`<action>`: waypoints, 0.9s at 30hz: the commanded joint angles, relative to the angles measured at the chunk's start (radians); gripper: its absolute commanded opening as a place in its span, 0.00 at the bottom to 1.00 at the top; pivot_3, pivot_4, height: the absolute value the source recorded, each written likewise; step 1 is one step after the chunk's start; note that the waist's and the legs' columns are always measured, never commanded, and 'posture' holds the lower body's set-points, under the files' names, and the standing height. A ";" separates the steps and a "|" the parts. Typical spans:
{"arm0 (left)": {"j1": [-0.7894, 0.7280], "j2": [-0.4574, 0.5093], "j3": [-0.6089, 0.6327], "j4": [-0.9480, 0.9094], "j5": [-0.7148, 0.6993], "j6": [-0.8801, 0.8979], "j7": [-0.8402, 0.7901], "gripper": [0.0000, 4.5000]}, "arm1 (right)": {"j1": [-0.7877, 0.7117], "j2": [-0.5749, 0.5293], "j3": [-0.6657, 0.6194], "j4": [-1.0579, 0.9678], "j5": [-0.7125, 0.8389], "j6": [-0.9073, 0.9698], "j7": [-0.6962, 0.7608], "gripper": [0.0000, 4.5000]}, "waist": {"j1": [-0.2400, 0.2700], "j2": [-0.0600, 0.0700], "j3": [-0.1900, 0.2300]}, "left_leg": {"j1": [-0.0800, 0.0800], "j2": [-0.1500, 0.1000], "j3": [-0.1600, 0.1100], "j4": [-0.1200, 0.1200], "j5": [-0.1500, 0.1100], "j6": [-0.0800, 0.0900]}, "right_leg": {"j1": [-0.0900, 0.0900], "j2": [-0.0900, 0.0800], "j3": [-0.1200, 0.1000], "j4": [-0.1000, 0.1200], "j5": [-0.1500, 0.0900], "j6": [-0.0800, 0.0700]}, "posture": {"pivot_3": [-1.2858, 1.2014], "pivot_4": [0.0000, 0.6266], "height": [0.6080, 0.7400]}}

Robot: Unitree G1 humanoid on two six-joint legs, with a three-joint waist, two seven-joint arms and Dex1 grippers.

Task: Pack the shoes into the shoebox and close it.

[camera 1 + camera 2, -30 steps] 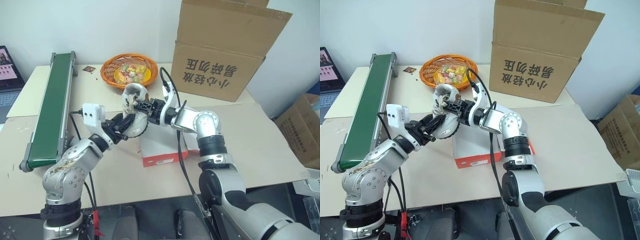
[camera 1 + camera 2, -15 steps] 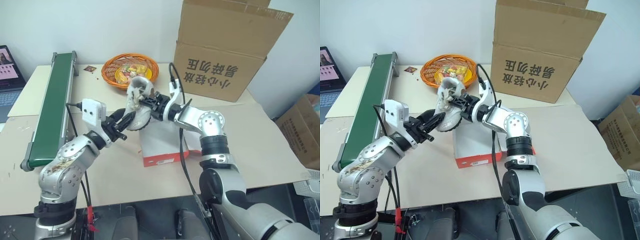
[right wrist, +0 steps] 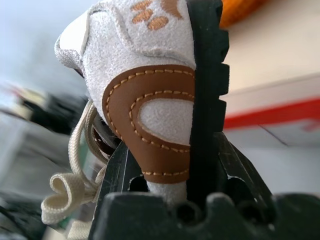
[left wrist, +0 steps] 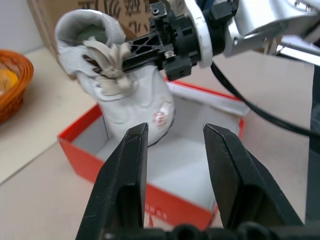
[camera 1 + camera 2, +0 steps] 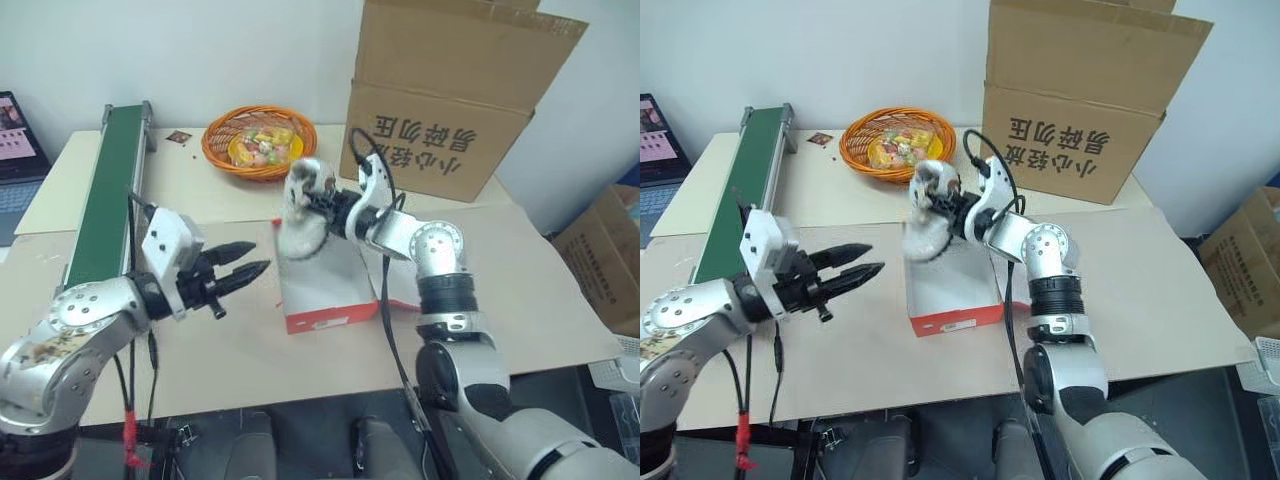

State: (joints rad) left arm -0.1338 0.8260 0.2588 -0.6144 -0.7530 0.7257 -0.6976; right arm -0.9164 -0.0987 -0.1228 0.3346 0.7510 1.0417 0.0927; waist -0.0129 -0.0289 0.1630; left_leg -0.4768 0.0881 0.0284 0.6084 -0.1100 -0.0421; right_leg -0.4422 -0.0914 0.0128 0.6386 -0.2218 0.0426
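Note:
One white sneaker [image 5: 300, 212] with a brown heel patch [image 3: 150, 125] hangs toe-down over the open red shoebox [image 5: 320, 322]. My right gripper [image 5: 326, 206] is shut on the sneaker's middle, with white laces dangling beside it. The box's white inside [image 4: 185, 160] shows directly under the sneaker [image 4: 135, 95]. My left gripper [image 5: 262, 255] is open and holds nothing. It hovers over the table to the left of the box, pointing at the sneaker and apart from it.
A green conveyor belt [image 5: 105, 200] runs along the left side of the table. An orange basket [image 5: 258, 140] of wrapped sweets sits behind the shoebox. A big brown carton [image 5: 450, 100] stands at the back right. A laptop [image 5: 15, 140] is at the far left.
My left gripper has come off the sneaker and drawn back to the left. My right gripper has carried the sneaker to the right, over the box.

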 commanded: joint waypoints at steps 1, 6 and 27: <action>0.005 0.035 0.031 0.004 0.014 -0.045 -0.059 0.41 | 0.030 -0.119 0.114 -0.176 -0.049 0.118 0.072 0.20 | 0.000 0.002 0.001 | 0.000 0.000 0.000 0.000 -0.001 -0.002 | 0.000 0.000 0.000 0.000 0.000 0.000 | 0.52 0.24 0.76; 0.008 0.030 0.011 0.003 0.042 -0.076 -0.071 0.41 | 0.030 -0.192 0.102 -0.247 -0.050 0.219 0.095 0.20 | -0.001 0.002 0.002 | 0.000 0.000 0.000 0.000 -0.001 -0.002 | -0.001 0.000 0.000 0.000 -0.001 0.002 | 0.52 0.24 0.76; -0.032 0.004 -0.049 0.008 0.084 -0.113 -0.072 0.99 | 0.021 -0.233 0.335 -0.155 -0.303 0.134 0.239 0.20 | -0.002 0.002 0.002 | 0.000 0.000 0.001 0.000 0.003 0.005 | -0.001 0.001 0.001 0.001 -0.002 0.003 | 0.52 0.24 0.76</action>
State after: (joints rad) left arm -0.1496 0.8296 0.2082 -0.5919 -0.6702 0.6301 -0.7674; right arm -0.8658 -0.3303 0.2139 0.1756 0.4714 1.2201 0.3043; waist -0.0144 -0.0265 0.1650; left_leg -0.4765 0.0880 0.0290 0.6087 -0.1068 -0.0370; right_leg -0.4428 -0.0907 0.0138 0.6397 -0.2237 0.0459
